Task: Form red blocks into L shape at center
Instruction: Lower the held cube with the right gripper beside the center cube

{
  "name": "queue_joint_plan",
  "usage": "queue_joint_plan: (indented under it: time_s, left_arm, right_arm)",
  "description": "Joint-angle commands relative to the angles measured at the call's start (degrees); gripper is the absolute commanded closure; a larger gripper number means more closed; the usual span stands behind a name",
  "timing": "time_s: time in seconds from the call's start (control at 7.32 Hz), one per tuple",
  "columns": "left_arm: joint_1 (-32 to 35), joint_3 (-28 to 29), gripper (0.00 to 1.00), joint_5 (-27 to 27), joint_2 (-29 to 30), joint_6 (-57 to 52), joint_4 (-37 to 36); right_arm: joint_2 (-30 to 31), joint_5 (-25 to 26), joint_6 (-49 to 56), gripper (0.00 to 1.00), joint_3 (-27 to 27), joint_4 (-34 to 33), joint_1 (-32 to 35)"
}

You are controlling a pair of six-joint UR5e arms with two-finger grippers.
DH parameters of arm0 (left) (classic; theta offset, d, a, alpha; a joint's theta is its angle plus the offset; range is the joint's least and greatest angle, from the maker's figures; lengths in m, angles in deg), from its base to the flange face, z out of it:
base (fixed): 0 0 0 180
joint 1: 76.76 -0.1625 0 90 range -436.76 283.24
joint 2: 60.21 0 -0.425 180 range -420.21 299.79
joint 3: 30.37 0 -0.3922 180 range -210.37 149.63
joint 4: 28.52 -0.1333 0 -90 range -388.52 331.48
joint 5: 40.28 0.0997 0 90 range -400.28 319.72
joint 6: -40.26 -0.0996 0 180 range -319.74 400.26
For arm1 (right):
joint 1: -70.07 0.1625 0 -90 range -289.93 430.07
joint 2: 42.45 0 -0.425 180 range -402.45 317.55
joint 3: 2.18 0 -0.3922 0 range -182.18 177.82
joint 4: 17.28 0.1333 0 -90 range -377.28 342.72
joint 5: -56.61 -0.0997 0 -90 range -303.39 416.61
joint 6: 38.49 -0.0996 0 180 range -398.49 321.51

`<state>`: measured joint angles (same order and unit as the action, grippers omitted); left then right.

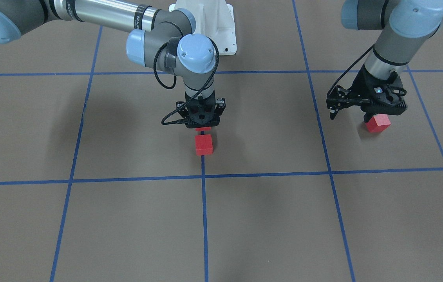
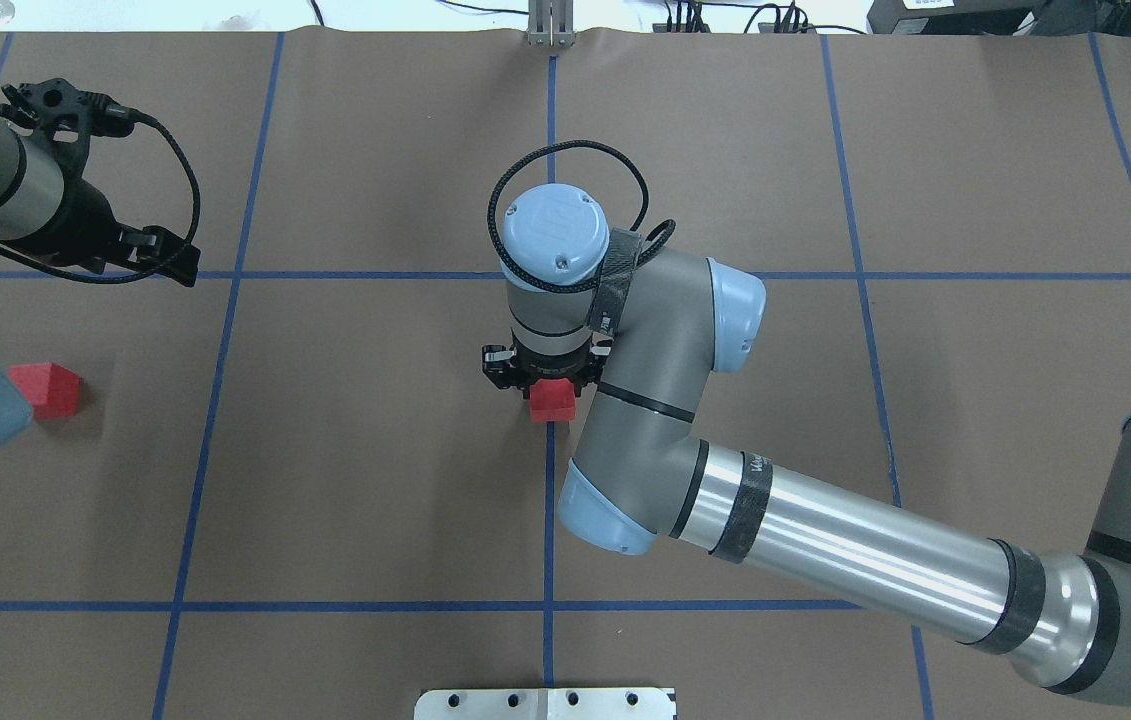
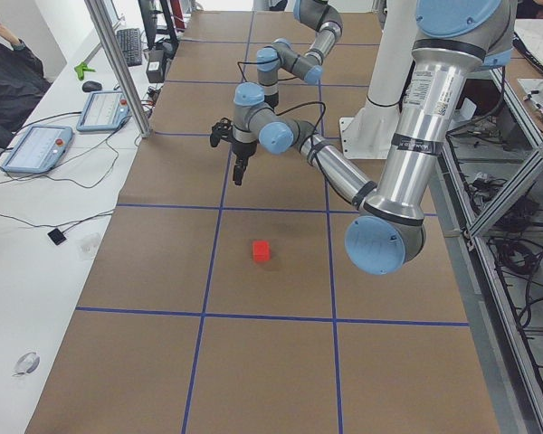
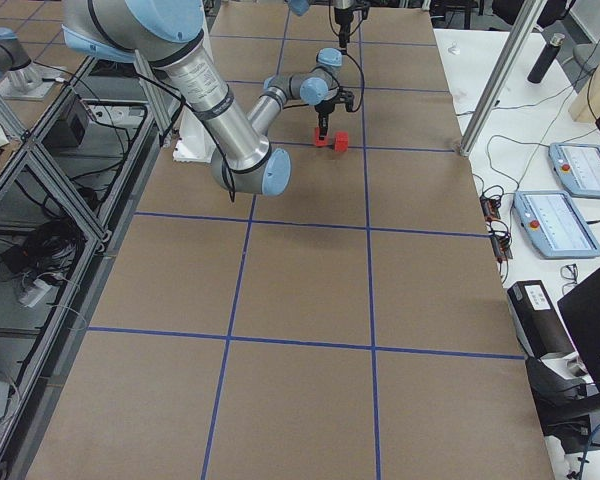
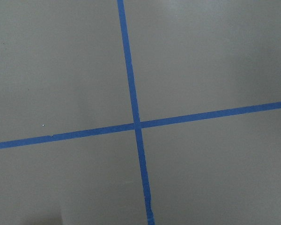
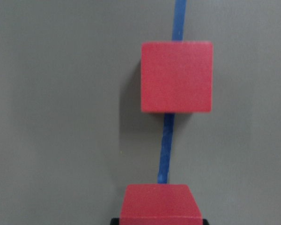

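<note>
Red block count at center: two of three, sort of. Right gripper (image 1: 203,126) points straight down over the middle tape line (image 1: 204,219). Afaict it's clamped on the held block (image 6: 160,202), since the right wrist cam shows that block tucked in its grip at the bottom edge. 2nd block (image 1: 203,145) sits loose on the same line, just past the held one on the side away from the robot. There's a strip of bare tape showing between them, and they look square to each other.

3rd block (image 2: 45,388) is way out on the robot's left, past the next tape line over, alone on the table (image 1: 127,219). Left gripper (image 2: 177,265) hangs above a tape crossing (image 5: 136,124) near it, not over the block. Its wrist cam shows only tape and table. It's spread wide open.

So imo the step in hand is laying the straight leg of the L. Next move prob needs the held block eased forward till the faces touch, kept square, then let go w/o dragging it. After that the left arm has to fetch the 3rd block and set it beside one end for the corner. Main risk is bumping the 2nd block off the line.
</note>
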<state>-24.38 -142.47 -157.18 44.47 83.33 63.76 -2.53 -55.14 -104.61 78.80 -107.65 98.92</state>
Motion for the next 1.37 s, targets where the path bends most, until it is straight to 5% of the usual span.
queue_joint_plan:
  time_s: [0.0,1.23]
  left_arm:
    - [0.0,0.13,0.01,0.0,0.0,0.0,0.0]
    - [0.88,0.22,0.01,0.0,-0.09,0.0,0.0]
  right_arm:
    - [-0.02,-0.4,-0.23,1.0,-0.73,0.2,0.85]
    - [-2.21,-2.68,0.47,1.0,-5.48,3.54,2.43]
